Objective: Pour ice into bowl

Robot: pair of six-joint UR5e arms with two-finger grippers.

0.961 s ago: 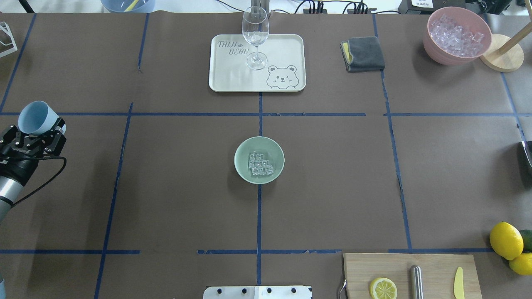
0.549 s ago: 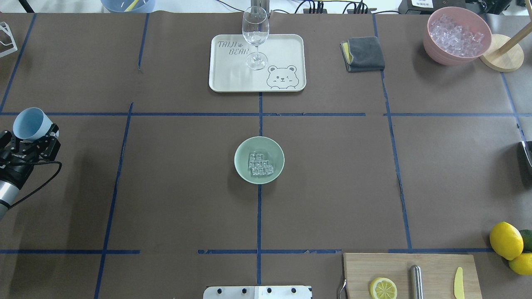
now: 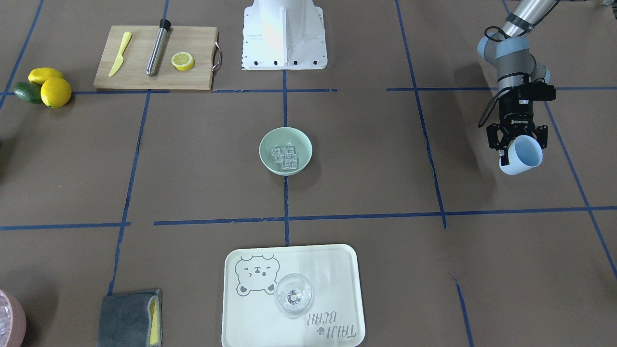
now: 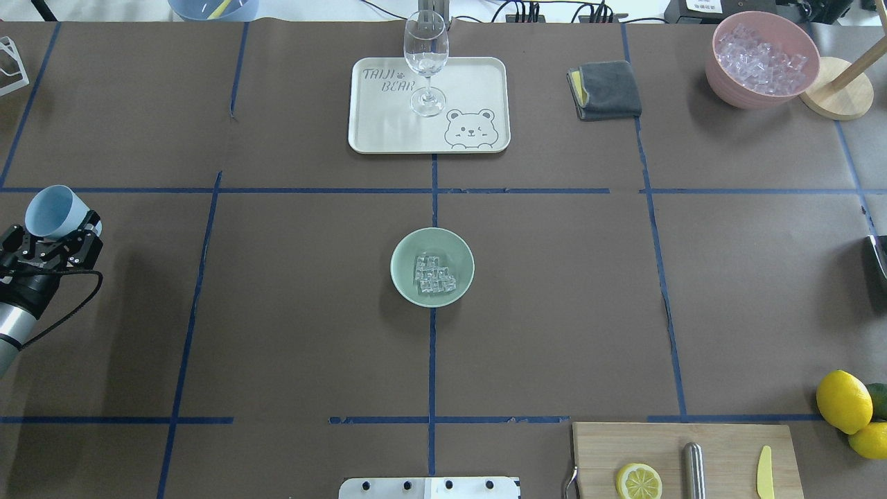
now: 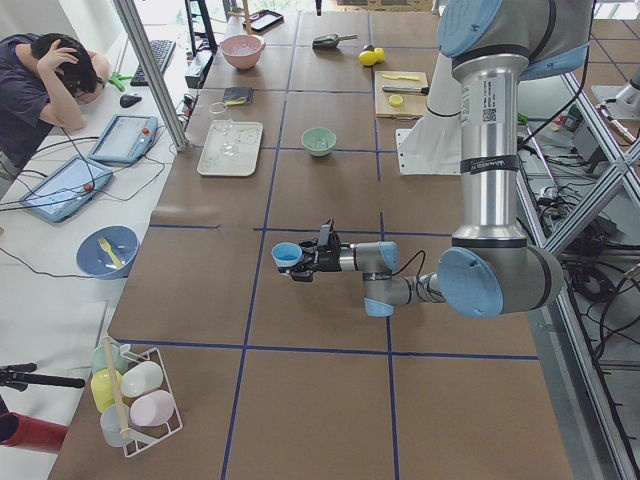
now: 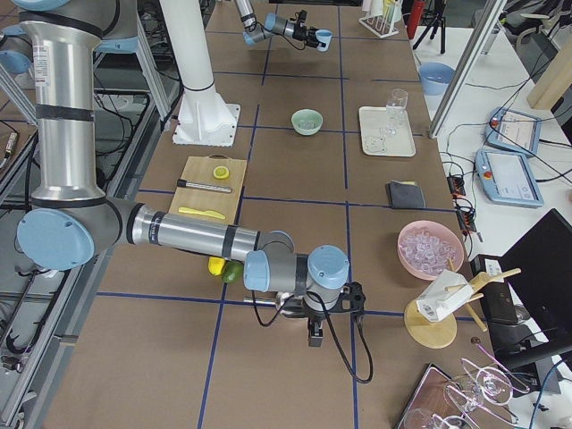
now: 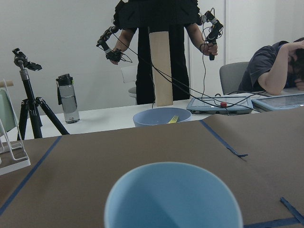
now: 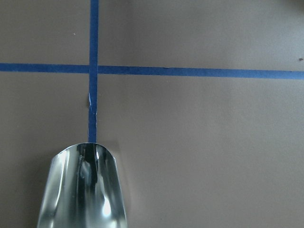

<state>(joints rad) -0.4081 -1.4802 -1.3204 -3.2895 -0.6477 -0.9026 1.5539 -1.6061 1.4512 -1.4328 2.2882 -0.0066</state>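
Observation:
The pale mint-green bowl (image 4: 400,251) stands at the table's centre with a cluster of clear ice cubes (image 4: 434,274) in it. Both also show in the front view: the bowl (image 3: 269,140) and the ice (image 3: 285,157). My left gripper (image 4: 54,227) is at the table's left edge, far from the bowl. It is shut on a light blue cup (image 4: 50,210), held above the table and tilted; the cup looks empty in the left wrist view (image 7: 173,199). My right gripper (image 6: 313,311) is at the far right edge and is open above a metal scoop (image 8: 85,190) on the table.
At the back, a cream tray (image 4: 478,76) carries a wine glass (image 4: 426,55). Right of it are a grey cloth (image 4: 606,89) and a pink bowl (image 4: 721,76) of ice. At the front right are a cutting board (image 4: 727,443), a lemon half (image 4: 638,481) and whole lemons (image 4: 843,400).
My left gripper has drawn back toward the table's left edge with the blue cup, and has moved a little lower. The bowl and ice have not moved.

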